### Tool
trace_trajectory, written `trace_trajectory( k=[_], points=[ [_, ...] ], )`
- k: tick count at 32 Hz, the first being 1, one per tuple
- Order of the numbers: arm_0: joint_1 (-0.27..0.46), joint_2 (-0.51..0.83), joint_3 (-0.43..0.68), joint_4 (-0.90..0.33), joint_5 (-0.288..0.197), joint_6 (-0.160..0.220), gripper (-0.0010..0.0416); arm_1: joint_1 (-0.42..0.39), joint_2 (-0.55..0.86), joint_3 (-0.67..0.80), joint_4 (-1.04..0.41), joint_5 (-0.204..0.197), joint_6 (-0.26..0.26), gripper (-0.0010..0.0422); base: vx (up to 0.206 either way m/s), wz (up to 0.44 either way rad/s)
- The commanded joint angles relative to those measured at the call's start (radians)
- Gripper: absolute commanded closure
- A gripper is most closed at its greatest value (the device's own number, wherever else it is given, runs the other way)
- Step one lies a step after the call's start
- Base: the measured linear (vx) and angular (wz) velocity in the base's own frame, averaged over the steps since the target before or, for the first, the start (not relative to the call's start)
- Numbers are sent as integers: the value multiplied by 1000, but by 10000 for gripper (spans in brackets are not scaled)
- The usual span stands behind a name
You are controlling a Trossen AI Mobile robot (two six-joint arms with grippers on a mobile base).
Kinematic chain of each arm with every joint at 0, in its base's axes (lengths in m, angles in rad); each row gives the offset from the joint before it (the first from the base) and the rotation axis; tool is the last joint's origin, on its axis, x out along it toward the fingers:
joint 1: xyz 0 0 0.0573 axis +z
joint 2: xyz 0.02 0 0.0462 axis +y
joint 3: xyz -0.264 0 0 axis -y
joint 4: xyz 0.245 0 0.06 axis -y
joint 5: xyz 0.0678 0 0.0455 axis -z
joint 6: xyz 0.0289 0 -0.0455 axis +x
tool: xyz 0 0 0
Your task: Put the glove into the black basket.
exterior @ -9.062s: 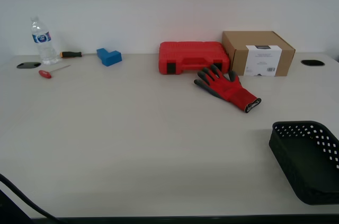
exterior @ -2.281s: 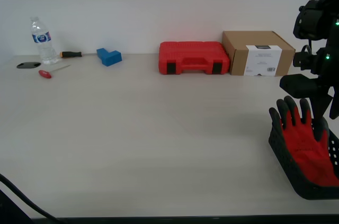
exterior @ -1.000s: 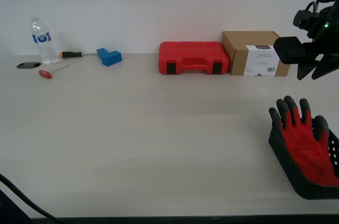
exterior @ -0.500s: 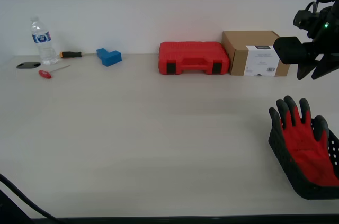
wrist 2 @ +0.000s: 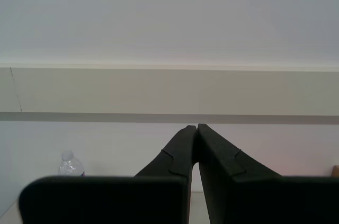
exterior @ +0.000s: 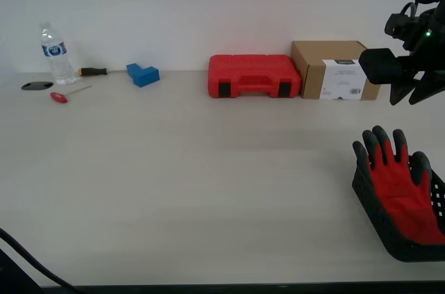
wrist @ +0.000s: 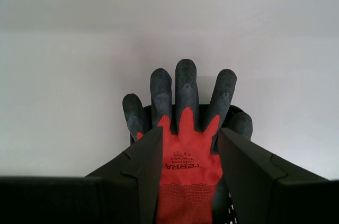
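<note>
The red glove (exterior: pixel 400 183) with dark grey fingers lies palm down in the black basket (exterior: pixel 379 228) at the exterior view's right front. Its fingers stick out over the basket's far rim. My first gripper (exterior: pixel 410 94) hangs open and empty well above the basket. In the first wrist view its open jaws (wrist: pixel 190 131) frame the glove (wrist: pixel 188 166), and the basket's rim (wrist: pixel 238 112) shows behind the fingers. My second gripper (wrist 2: pixel 197 127) is shut on nothing and faces the back wall. It does not show in the exterior view.
A red tool case (exterior: pixel 254 75) and a cardboard box (exterior: pixel 337 69) stand at the back of the table. A blue block (exterior: pixel 143 74), a water bottle (exterior: pixel 54 53) and two screwdrivers (exterior: pixel 68 92) are at the back left.
The glove went from the table beside the red case into the basket. The first gripper let go and rose above it. Nothing has moved in the last second.
</note>
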Motion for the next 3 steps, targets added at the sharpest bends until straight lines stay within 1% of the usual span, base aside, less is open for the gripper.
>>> trace_trajectory(
  k=[1,3],
  points=[
    [1,0,0,0,0,2,263,0,0,2,4,0,0,412,0,0],
    [1,0,0,0,0,2,263,0,0,2,4,0,0,412,0,0]
  ],
)
